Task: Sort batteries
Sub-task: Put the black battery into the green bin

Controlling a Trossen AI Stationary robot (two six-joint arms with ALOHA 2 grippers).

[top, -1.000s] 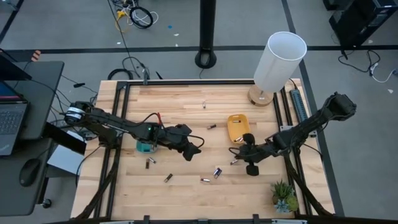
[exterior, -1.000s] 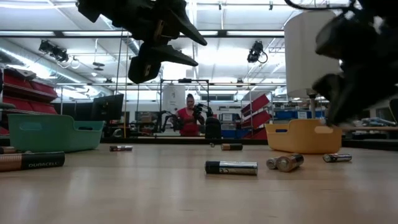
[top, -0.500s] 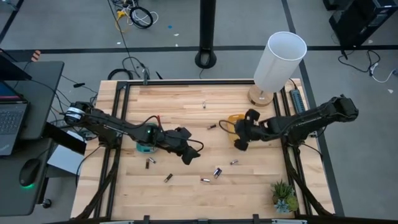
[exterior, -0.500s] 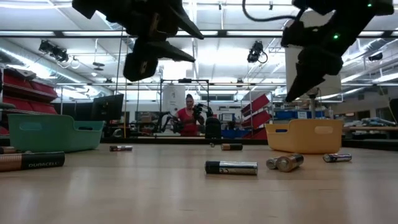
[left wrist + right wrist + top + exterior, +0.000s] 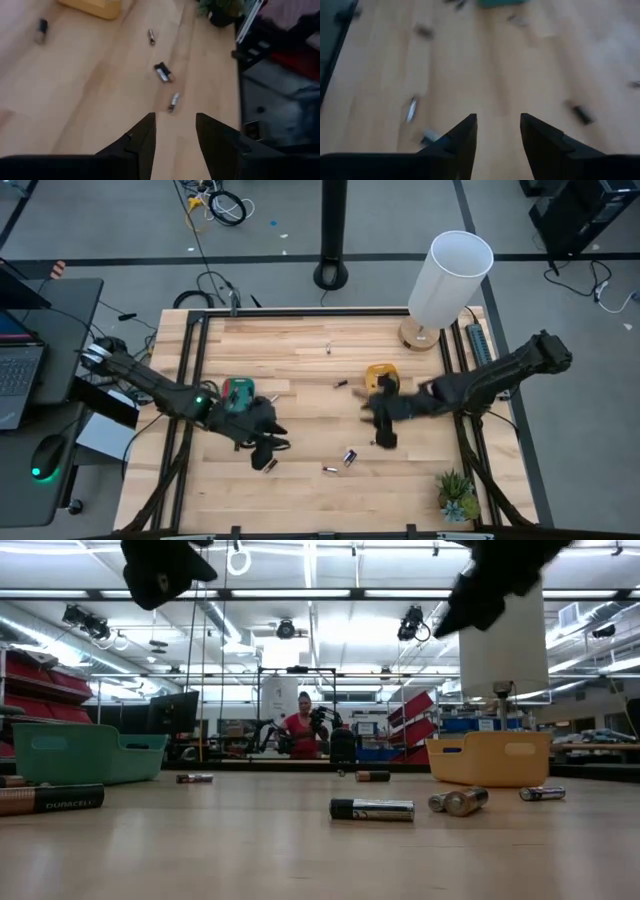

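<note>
Several small batteries lie on their sides on the wooden table: a pair [image 5: 349, 457], one [image 5: 329, 470], one [image 5: 270, 465], one [image 5: 340, 384] and one near the far edge [image 5: 328, 348]. The low view shows them lying flat [image 5: 372, 809]. My left gripper [image 5: 267, 446] is open and empty above the near left part, just beyond the battery at the near left; its wrist view [image 5: 175, 116] shows batteries ahead [image 5: 173, 101]. My right gripper [image 5: 382, 430] is open and empty near the yellow tray [image 5: 380, 375]; its wrist view [image 5: 498, 117] shows batteries on the table below.
A green tray [image 5: 238, 392] stands at the left, and shows in the low view [image 5: 85, 753]. A white lamp [image 5: 450, 280] stands at the far right corner and a small plant [image 5: 458, 495] at the near right corner. A person stands in the room beyond [image 5: 302, 730].
My left gripper has gone toward the table's near left, away from the middle, and up. My right gripper went toward the far edge over the yellow tray, then came back toward the near edge and rose. The left stays open; the right has opened.
</note>
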